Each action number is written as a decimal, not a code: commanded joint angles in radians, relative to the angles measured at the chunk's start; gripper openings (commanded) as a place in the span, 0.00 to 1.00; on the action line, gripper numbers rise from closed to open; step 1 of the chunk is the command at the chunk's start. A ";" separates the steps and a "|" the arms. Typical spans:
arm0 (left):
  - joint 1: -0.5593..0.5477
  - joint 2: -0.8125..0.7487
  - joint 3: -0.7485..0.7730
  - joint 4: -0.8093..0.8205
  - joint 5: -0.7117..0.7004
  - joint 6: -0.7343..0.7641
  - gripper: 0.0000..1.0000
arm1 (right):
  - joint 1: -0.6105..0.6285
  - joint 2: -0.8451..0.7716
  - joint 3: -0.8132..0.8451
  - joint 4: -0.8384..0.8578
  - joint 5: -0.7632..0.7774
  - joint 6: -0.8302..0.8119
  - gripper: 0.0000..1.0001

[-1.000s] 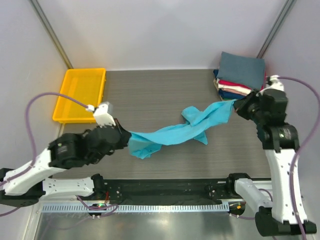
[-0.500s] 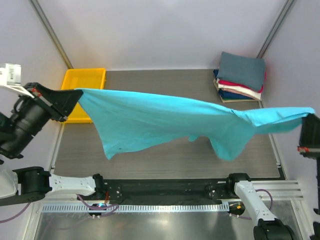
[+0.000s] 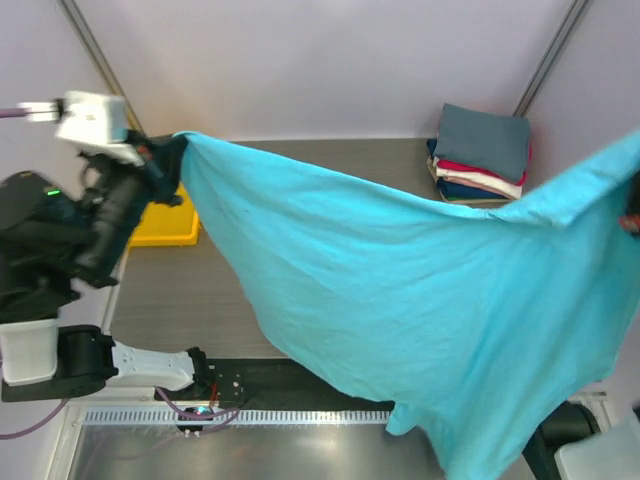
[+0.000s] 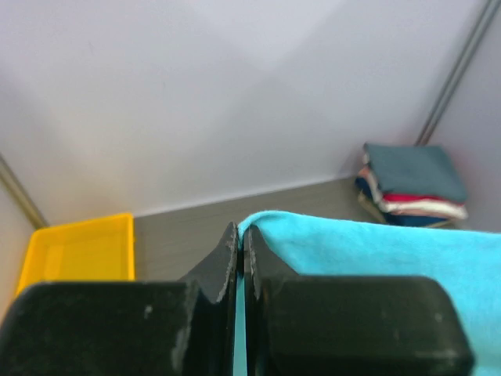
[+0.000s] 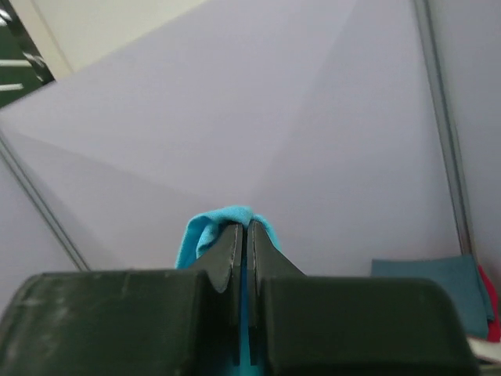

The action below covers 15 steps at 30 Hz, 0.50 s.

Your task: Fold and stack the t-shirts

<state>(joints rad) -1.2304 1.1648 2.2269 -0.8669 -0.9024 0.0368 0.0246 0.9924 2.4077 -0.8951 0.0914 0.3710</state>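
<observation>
Grippers: left gripper [image 4: 240, 235] clamped on a corner of the turquoise shirt [image 3: 420, 290], the cloth edge pinched in the slit between its jaws. Right gripper [image 5: 244, 229] likewise pressed together, with a fold of the same shirt bunched over its tips.

Turquoise shirt: held aloft, spread as one broad sheet between the two grips. Its upper edge runs from the left grip, far left of the stack [image 3: 485, 160], to the right grip, right of the stack and nearer the arm bases. Below that edge the cloth sags in a wide belly, and its lowest tail hangs on the near side of the stack. From above, the upper edge passes just along the stack's near side; cannot tell whether it touches.

Stack: folded, at the table's [image 3: 330, 160] far right corner. Grey shirt [image 3: 485, 138] on top, with red shirt [image 3: 462, 166], cream shirt [image 3: 490, 182] and navy shirt [image 3: 458, 189] showing as layers beneath.

Tray [image 4: 78, 222]: yellow, well left of the stack on the table's opposite side. From above, the left arm [image 3: 90, 220] partly hides it.
</observation>
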 commanded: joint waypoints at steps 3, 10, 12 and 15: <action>0.368 0.162 -0.078 -0.007 0.180 -0.022 0.00 | 0.006 0.313 -0.322 -0.001 -0.073 0.032 0.01; 0.948 0.473 -0.458 0.078 0.664 -0.234 0.00 | 0.032 0.618 -0.731 0.217 -0.018 0.054 0.01; 1.040 0.633 -0.461 0.056 0.721 -0.282 0.00 | 0.041 0.739 -0.711 0.214 -0.036 0.028 0.43; 1.085 0.752 -0.406 0.034 0.758 -0.307 0.28 | 0.058 0.776 -0.682 0.212 0.008 0.008 0.86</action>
<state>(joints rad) -0.1822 1.9137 1.7763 -0.8051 -0.2733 -0.1970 0.0647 1.8931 1.6497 -0.7399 0.0673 0.4042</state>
